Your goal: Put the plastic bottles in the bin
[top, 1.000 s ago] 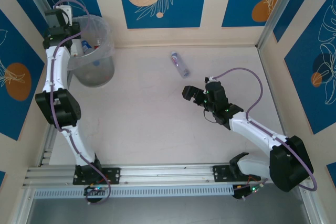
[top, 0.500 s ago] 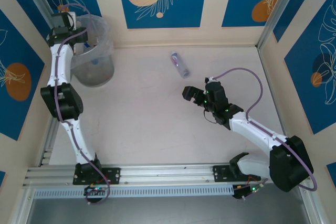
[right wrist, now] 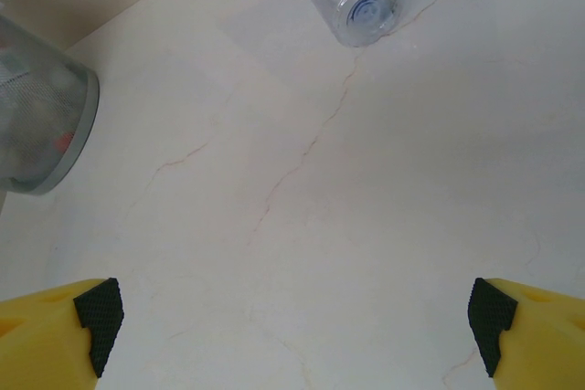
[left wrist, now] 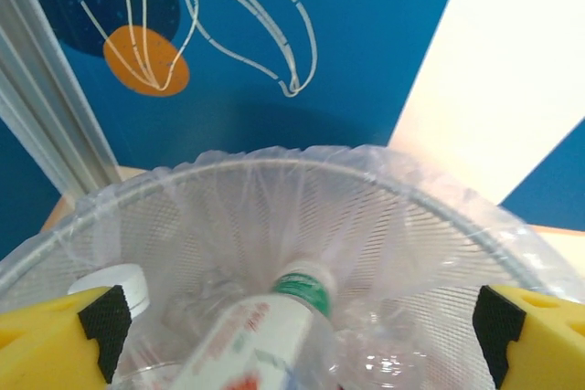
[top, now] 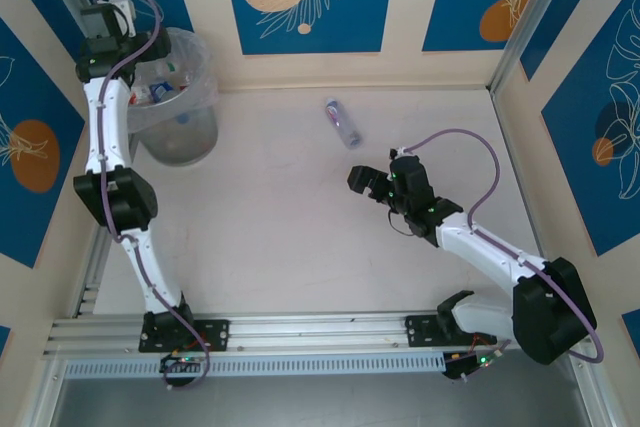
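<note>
Worktop (top: pixel 260 217): one loose bottle (top: pixel 342 123) left on it, lying towards the far edge near the middle

Bin (top: pixel 185 132) stands at the far-left corner. Over the last second my left arm has lifted and drawn back above its rim

Left gripper (left wrist: pixel 297 331): jaws wide apart, holding nothing. A green-capped bottle (left wrist: pixel 274 335) lies below them inside the liner, with a white-capped bottle (left wrist: pixel 114 285) beside it. I read that as the drop being done, so this arm is free

Right gripper (right wrist: pixel 292 317): has not moved, jaws apart and empty, hovering low over bare worktop. The loose bottle lies ahead of the tips towards the far edge, base end facing them, well outside the gap. I reckon that pick is next and needs a reach forward
</note>
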`<action>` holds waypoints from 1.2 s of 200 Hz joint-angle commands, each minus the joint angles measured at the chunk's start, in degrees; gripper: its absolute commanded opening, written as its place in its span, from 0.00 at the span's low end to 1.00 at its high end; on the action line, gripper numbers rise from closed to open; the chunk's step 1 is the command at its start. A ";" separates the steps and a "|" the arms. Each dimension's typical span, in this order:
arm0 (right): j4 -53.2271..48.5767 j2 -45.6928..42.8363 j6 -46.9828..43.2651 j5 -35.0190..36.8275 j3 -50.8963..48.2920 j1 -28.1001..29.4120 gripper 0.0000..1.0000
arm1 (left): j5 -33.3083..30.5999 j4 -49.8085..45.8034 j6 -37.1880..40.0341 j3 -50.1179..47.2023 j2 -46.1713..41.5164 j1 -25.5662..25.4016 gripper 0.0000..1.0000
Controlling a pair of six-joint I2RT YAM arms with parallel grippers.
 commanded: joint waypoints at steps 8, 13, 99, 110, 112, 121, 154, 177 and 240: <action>-1.41 1.87 -4.56 0.23 3.81 -1.54 1.00 | 5.56 -0.69 -3.74 1.78 -3.71 0.47 0.99; -1.77 2.26 -5.28 -0.16 4.30 -1.95 1.00 | 5.78 -0.72 -3.83 1.68 -3.97 0.23 0.99; -7.58 14.16 -15.10 -9.28 15.04 -7.83 0.99 | 8.18 6.00 -5.53 -13.64 -14.35 -2.25 0.99; -8.13 15.63 -15.78 -9.67 16.49 -8.04 1.00 | 8.26 7.18 -5.52 -15.78 -15.68 -2.43 0.99; -8.17 15.87 -15.90 -9.71 16.73 -8.08 0.99 | 8.24 7.31 -5.56 -16.19 -15.86 -2.43 0.99; -8.18 16.74 -16.48 -10.05 17.66 -8.29 0.99 | 8.07 7.90 -5.43 -17.24 -16.34 -2.44 0.99; -7.67 21.81 -20.82 -13.04 22.07 -9.71 1.00 | 8.90 6.17 -6.87 -17.86 -16.70 -2.48 0.99; -9.81 27.70 -23.80 -14.34 27.84 -11.26 1.00 | 10.47 9.70 -12.78 -24.33 -20.89 -2.62 0.99; -22.27 46.84 -33.54 -19.85 50.37 -13.82 1.00 | 10.90 20.27 -18.70 -47.53 -39.61 -10.06 0.99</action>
